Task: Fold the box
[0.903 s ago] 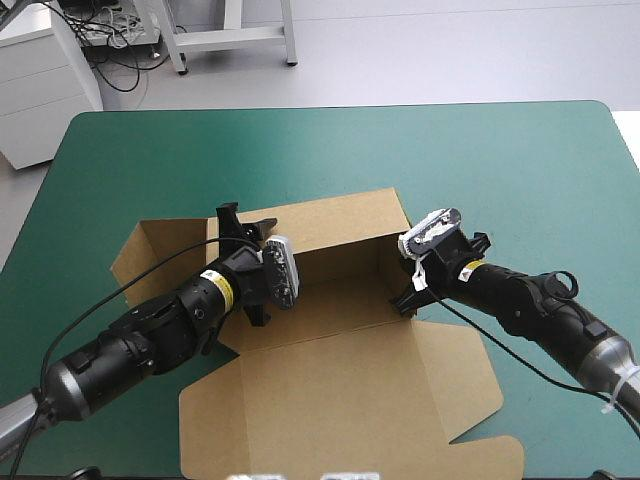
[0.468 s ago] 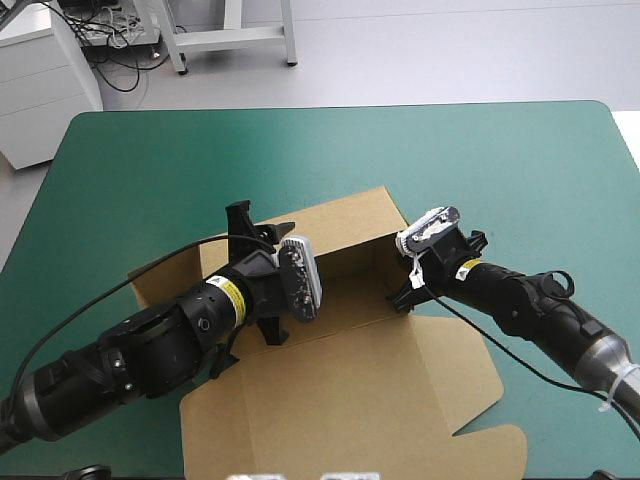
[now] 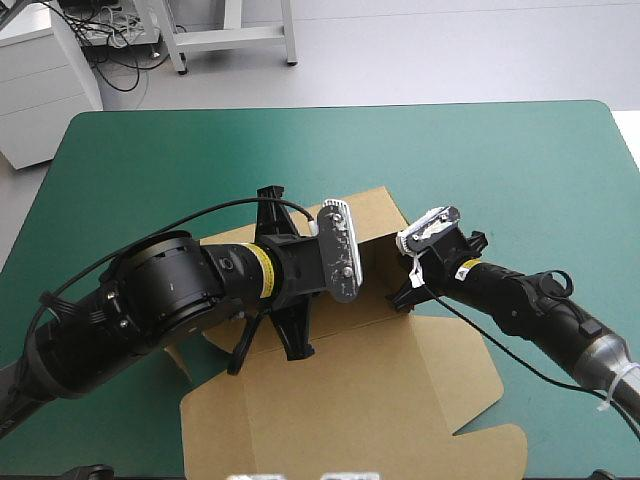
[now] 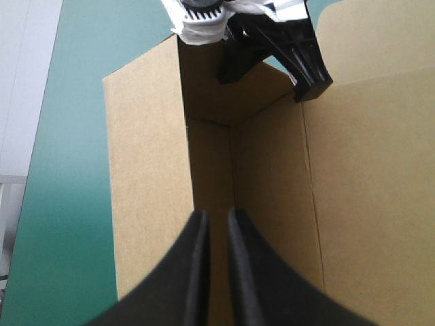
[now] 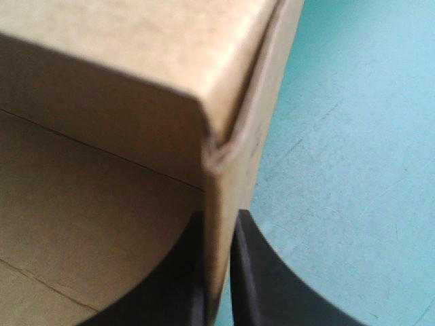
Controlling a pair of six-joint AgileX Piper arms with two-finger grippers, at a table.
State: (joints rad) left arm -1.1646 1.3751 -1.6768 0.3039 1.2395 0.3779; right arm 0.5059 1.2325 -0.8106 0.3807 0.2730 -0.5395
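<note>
1. Position: box sits mid-tabletop on the teal-green cover. The lid panel lies flat toward 6 o'clock and the raised walls stand toward 12 o'clock, so the tray is open.
2. Handling (judgement): thin brown board, so light. Each panel is stiff across its face but meant to hinge at the scored creases. The smooth faces may slide in a loose pinch, and a hard pinch could dent an edge. Nothing pins the sheet down, so a pull from one side would likely drag the whole piece.
3. Grip point (judgement): top edge of a wall, close to a corner crease, where the panel bows least.
4. State, left tool: black fingers almost together with nothing between them. I read this as empty, well above the tray.
5. State, right tool: fingers nearly closed astride the wall edge at the 3 o'clock corner, one inside the tray and one outside, clamped just below the doubled corner fold.
6. Tools face each other along the tray.
</note>
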